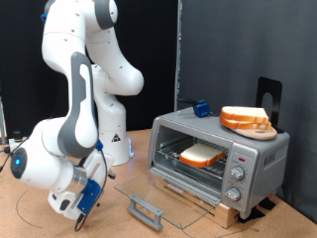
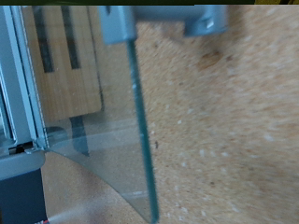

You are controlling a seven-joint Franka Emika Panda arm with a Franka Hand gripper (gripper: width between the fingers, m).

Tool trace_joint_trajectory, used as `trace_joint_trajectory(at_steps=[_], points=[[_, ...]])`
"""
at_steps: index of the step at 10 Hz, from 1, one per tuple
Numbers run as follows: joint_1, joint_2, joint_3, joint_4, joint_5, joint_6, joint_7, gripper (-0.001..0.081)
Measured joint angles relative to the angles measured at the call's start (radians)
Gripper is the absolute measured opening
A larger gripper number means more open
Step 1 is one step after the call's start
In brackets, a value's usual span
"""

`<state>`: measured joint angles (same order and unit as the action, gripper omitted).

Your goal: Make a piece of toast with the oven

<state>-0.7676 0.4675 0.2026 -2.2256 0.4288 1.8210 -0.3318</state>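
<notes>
The silver oven [image 1: 260,157] stands at the exterior view's right on a wooden board. Its glass door [image 1: 163,194] is folded down flat, with the grey bar handle [image 1: 147,210] at its front edge. The piece of toast [image 1: 203,155] lies on the wire rack inside the open oven. My gripper [image 1: 87,196] hangs low near the table at the exterior view's lower left, apart from the handle, with nothing seen in it. In the wrist view I see the glass door [image 2: 93,131], its handle [image 2: 154,21] and the oven's base [image 2: 21,93]; no fingers show there.
A stack of similar slices [image 1: 246,120] lies on top of the oven beside a small blue object [image 1: 201,108]. A black stand [image 1: 269,99] rises behind it. The robot's white base [image 1: 104,129] stands behind the gripper. Cables lie on the brown table [image 2: 234,121].
</notes>
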Motion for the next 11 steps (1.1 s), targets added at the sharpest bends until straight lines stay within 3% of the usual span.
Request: trace_joint_trajectory(at_steps=[3,6,11], points=[[0.017,-0.022,0.029,-0.095,0.003,0.066,-0.004,0.0807],[0.022,-0.055,0.076,-0.179,0.064,0.102,-0.004,0.0807],[-0.017,-0.172,0.087,-0.203,0.135,-0.086,-0.035,0.0807]])
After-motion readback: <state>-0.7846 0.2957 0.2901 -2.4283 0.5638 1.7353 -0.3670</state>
